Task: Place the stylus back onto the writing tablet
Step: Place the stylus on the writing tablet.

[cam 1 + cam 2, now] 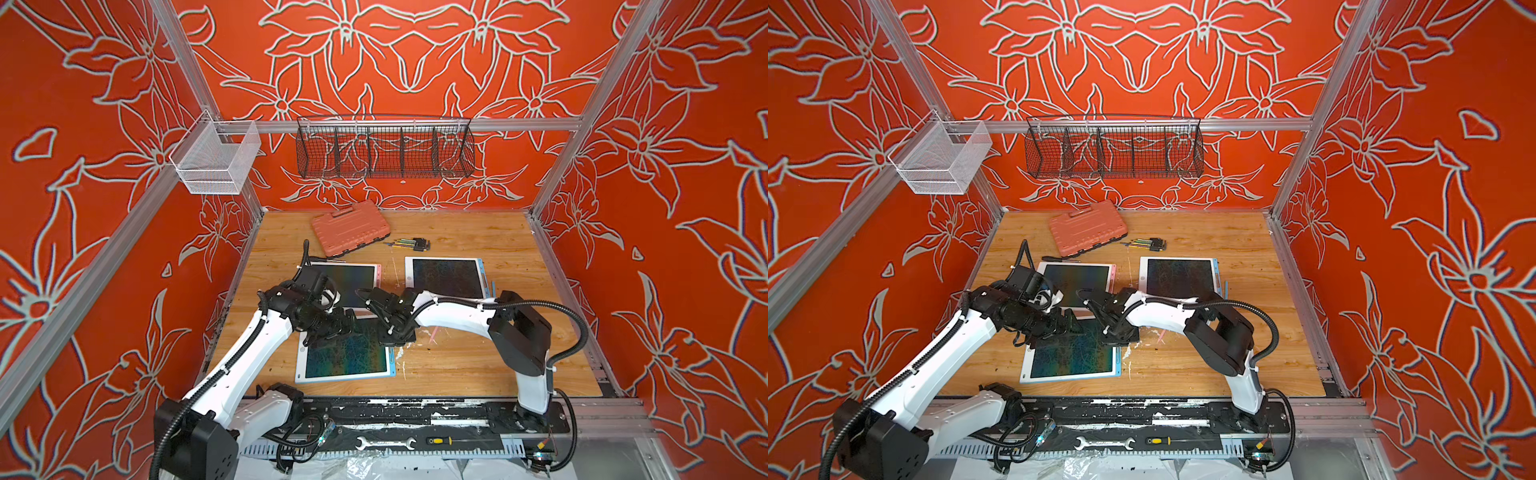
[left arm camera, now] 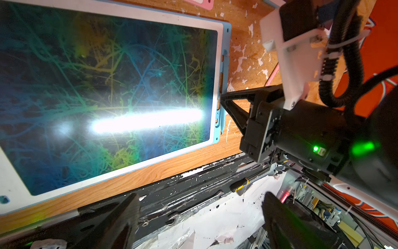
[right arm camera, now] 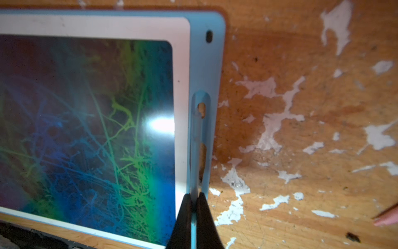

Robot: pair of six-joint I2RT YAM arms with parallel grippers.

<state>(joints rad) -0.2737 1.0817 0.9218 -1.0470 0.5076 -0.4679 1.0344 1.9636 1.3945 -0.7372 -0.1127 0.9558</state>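
Note:
The nearest writing tablet point(image 1: 347, 357) point(image 1: 1073, 357) has a light-blue frame and a dark screen covered in coloured scribbles. A light-blue stylus point(image 3: 196, 138) point(image 2: 222, 116) lies along the slot in the tablet's point(image 3: 182, 86) right edge. My right gripper point(image 3: 195, 197) point(image 1: 397, 336) is shut on the stylus's lower part, right at that edge. In the left wrist view the right gripper point(image 2: 225, 101) touches the tablet's point(image 2: 219, 43) side. My left gripper point(image 2: 200, 207) point(image 1: 332, 330) stands open over the tablet's far left part, holding nothing.
Farther back lie a pink-edged tablet point(image 1: 347, 276) and a blue-edged tablet point(image 1: 446, 276). A pink stylus point(image 1: 434, 334) lies on the wood to the right of my right gripper. An orange tool case point(image 1: 350, 227) and hex keys point(image 1: 409, 244) sit at the back.

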